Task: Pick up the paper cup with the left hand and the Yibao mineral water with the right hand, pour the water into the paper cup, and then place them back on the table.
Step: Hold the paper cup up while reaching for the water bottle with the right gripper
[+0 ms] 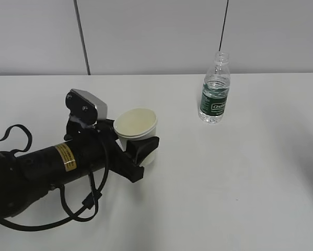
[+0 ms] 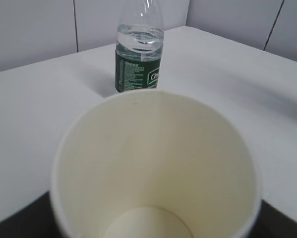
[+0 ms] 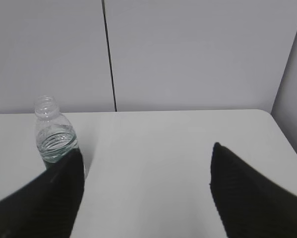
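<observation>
White tapered paper cup (image 1: 137, 130) with cream inside, clear plastic bottle (image 1: 215, 89) with dark green white-lettered label, plain white desk (image 1: 240, 178), black arm (image 1: 46, 167) with yellow sticker

Wall: flat pale grey panels (image 1: 156, 31) behind the table, split by thin dark up-and-down lines (image 1: 82, 36).
Light: soft and even, with faint grey shadows.
Corner: a second grey wall (image 3: 292, 89) meets it on the right.

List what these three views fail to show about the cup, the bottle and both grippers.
- Left gripper: exterior view shows fingers around the paper cup; actual contact is hidden by the cup.
- Cup's base: partly hidden by the gripper.
- Right gripper: outside the exterior view.
- Yibao mineral water: label lettering too small.
</observation>
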Controlling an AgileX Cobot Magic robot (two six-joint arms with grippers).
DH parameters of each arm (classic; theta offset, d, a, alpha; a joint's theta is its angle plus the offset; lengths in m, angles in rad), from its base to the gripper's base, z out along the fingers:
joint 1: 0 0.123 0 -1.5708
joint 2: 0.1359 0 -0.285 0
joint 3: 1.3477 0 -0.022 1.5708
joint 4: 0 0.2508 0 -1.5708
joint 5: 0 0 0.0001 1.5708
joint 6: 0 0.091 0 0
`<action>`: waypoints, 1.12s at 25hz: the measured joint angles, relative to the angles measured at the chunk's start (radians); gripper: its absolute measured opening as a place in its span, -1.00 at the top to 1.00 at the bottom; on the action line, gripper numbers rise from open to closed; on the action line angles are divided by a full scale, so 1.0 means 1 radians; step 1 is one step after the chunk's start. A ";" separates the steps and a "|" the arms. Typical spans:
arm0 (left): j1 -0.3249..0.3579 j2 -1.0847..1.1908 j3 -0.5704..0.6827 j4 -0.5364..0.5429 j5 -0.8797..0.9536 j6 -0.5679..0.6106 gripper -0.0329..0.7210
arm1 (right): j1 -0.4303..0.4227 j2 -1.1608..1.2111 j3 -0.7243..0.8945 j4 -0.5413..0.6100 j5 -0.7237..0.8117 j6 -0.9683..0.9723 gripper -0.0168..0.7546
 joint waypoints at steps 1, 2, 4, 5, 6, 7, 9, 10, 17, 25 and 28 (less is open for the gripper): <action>0.000 0.000 0.000 -0.001 0.001 0.000 -0.26 | 0.000 0.041 0.004 0.000 -0.045 0.000 -0.56; 0.000 0.000 0.000 -0.002 0.001 0.000 -0.26 | 0.000 0.076 0.011 0.000 -0.095 0.000 -0.56; 0.000 0.000 0.000 -0.004 0.001 0.000 -0.26 | 0.000 0.158 0.021 -0.011 -0.184 0.000 -0.56; 0.000 0.000 0.000 -0.004 0.001 0.000 -0.26 | 0.000 0.192 0.024 -0.025 -0.226 0.000 -0.56; 0.000 0.000 0.000 -0.004 0.001 0.000 -0.26 | 0.000 0.232 0.026 -0.041 -0.265 0.000 -0.56; 0.000 0.000 0.000 -0.004 0.002 0.000 -0.26 | 0.000 0.271 0.028 -0.067 -0.301 0.000 -0.56; 0.000 0.000 0.000 -0.004 0.005 0.000 -0.26 | 0.000 0.338 0.034 -0.122 -0.378 0.018 -0.56; 0.000 0.000 0.000 -0.004 0.006 0.000 -0.26 | 0.000 0.374 0.034 -0.152 -0.408 0.032 -0.56; 0.000 0.000 0.001 -0.006 0.007 0.000 -0.26 | 0.000 0.576 0.034 -0.313 -0.562 0.081 -0.56; 0.000 0.000 0.001 -0.007 0.007 0.000 -0.26 | 0.000 0.750 0.034 -0.352 -0.803 0.081 -0.56; 0.000 0.000 0.001 -0.007 0.007 0.000 -0.26 | 0.000 0.806 0.032 -0.364 -0.878 0.081 -0.56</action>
